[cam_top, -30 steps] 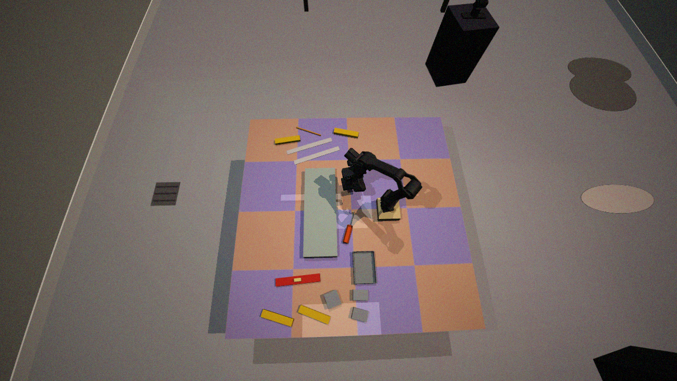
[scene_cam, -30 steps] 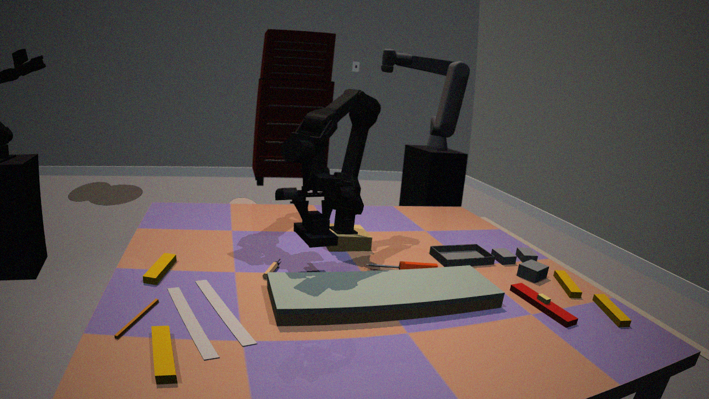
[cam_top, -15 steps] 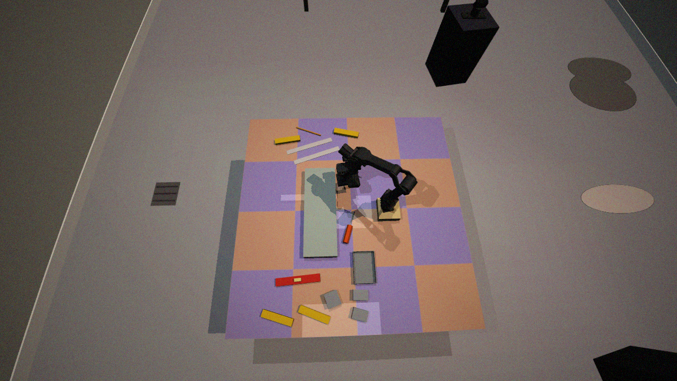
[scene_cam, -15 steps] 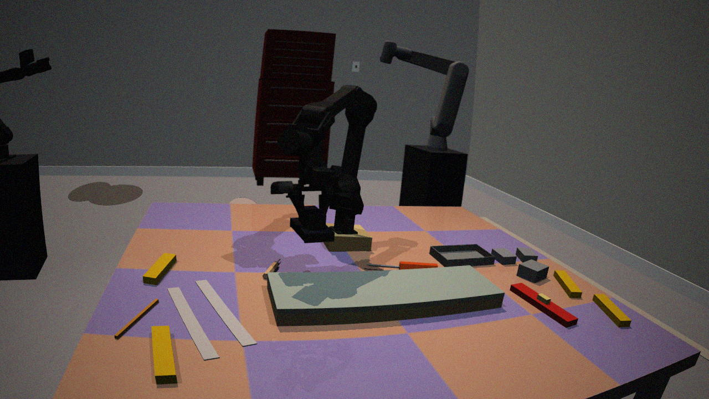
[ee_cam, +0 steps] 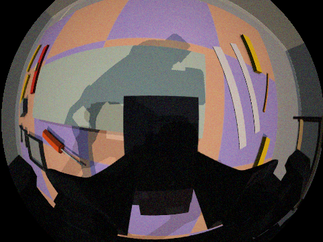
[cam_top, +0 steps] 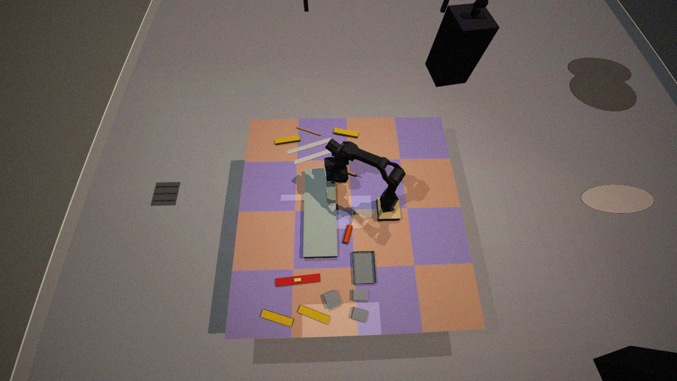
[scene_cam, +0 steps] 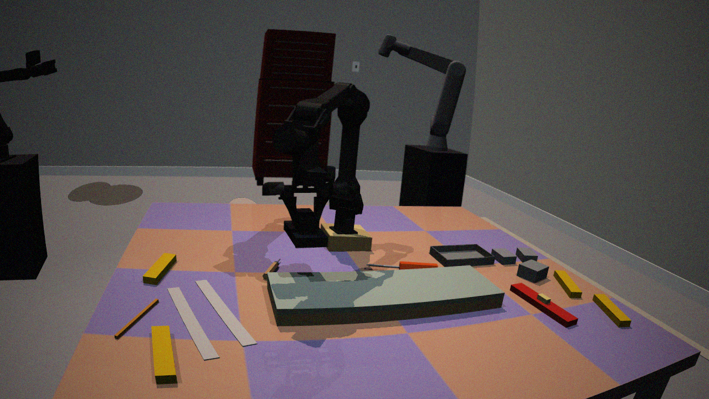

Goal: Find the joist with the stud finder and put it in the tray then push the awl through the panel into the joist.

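My gripper (scene_cam: 306,218) (ee_cam: 161,152) is shut on the stud finder (cam_top: 337,174) (scene_cam: 306,237) (ee_cam: 161,124), a black block held level above the table near the robot-side edge of the panel's upper end. The pale green floor panel (cam_top: 320,232) (scene_cam: 436,288) (ee_cam: 64,94) lies flat; no hole is visible. A tan-handled tool (cam_top: 352,174) (scene_cam: 271,268) with a short dark tip lies by that end. A red-orange-handled tool (cam_top: 347,233) (scene_cam: 417,265) (ee_cam: 52,140) with a thin shaft lies beside the panel. I cannot tell which is the awl. The grey tray (cam_top: 364,267) (scene_cam: 463,255) (ee_cam: 35,146) is empty.
Two pale strips (cam_top: 312,156) (scene_cam: 193,322) (ee_cam: 232,91), yellow bars (cam_top: 346,132) (scene_cam: 163,352) and a thin brown stick (cam_top: 308,131) (scene_cam: 137,318) lie past the panel's upper end. A red level (cam_top: 284,281) (scene_cam: 525,292), grey blocks (cam_top: 332,299) (scene_cam: 532,270) and more yellow bars lie past the other end.
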